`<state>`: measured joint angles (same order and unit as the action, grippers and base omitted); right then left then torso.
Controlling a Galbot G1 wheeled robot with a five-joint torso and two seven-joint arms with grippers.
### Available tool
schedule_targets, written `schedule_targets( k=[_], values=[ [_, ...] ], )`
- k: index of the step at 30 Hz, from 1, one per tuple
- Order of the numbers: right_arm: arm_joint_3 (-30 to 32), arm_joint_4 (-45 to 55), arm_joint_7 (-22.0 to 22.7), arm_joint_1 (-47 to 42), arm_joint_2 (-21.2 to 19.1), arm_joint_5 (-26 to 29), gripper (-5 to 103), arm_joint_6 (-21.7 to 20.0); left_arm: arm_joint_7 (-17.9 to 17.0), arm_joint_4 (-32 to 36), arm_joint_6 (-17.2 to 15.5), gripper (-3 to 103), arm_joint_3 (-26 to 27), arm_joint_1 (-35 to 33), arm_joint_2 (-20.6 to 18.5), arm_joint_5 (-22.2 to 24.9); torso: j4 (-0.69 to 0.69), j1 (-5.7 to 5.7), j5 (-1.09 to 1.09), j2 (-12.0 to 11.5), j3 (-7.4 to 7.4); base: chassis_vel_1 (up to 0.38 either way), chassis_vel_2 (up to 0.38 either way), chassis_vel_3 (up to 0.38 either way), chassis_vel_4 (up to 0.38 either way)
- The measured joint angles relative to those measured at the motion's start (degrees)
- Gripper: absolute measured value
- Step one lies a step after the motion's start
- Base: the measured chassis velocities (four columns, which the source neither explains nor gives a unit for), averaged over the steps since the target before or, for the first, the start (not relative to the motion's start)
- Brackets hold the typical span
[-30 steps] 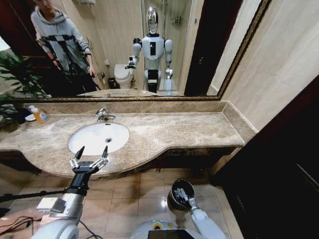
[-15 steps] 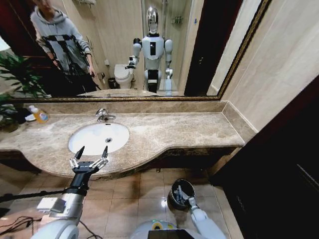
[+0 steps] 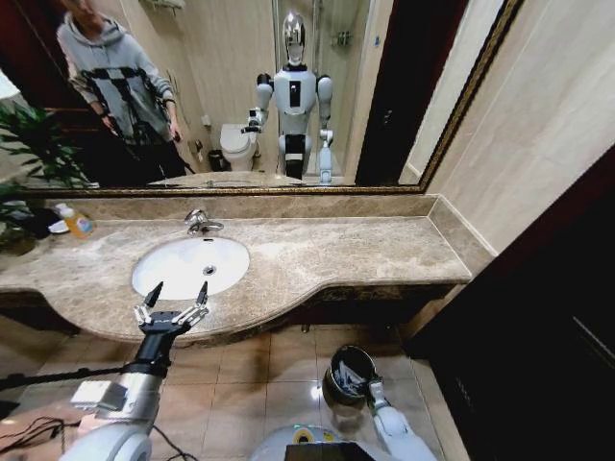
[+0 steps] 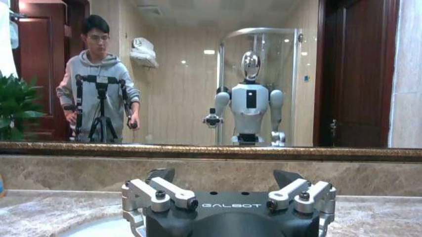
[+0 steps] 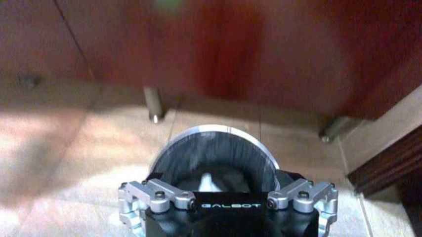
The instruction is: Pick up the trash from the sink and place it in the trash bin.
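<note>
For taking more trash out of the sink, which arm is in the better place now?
Probably the left. The left gripper hovers open at the near rim of the sink, while the right gripper is down at the trash bin on the floor.

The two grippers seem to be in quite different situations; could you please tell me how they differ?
The left gripper is open, fingers spread, raised at the countertop's front edge just short of the sink. The right gripper hangs low by the floor, right at the trash bin, its fingers hard to read. Both are dark with silver knuckles.
</note>
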<state>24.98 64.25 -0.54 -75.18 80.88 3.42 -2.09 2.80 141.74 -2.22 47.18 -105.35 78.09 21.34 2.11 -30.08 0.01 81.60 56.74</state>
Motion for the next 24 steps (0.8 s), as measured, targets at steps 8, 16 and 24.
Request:
schedule_targets(
  k=[8,16,24],
  values=[
    [1.48,11.34,0.99,-5.67,-1.14,1.58,100,0.86,0.00,0.00,0.00,100,0.00,0.00,0.00,0.00,0.00,0.00,-0.01,0.01,0.00,0.000,0.000,0.000,0.000],
    [5.02,24.89,1.60,-11.62,-1.91,3.00,100,2.77,0.00,0.00,0.00,100,0.00,0.00,0.00,0.00,0.00,0.00,0.00,0.01,0.00,0.000,0.000,0.000,0.000],
    [6.33,38.97,1.71,-17.91,-1.26,4.27,100,2.73,0.00,0.00,0.00,100,0.00,0.00,0.00,0.00,0.00,0.00,-0.01,0.01,0.00,0.000,0.000,0.000,0.000]
  ],
)
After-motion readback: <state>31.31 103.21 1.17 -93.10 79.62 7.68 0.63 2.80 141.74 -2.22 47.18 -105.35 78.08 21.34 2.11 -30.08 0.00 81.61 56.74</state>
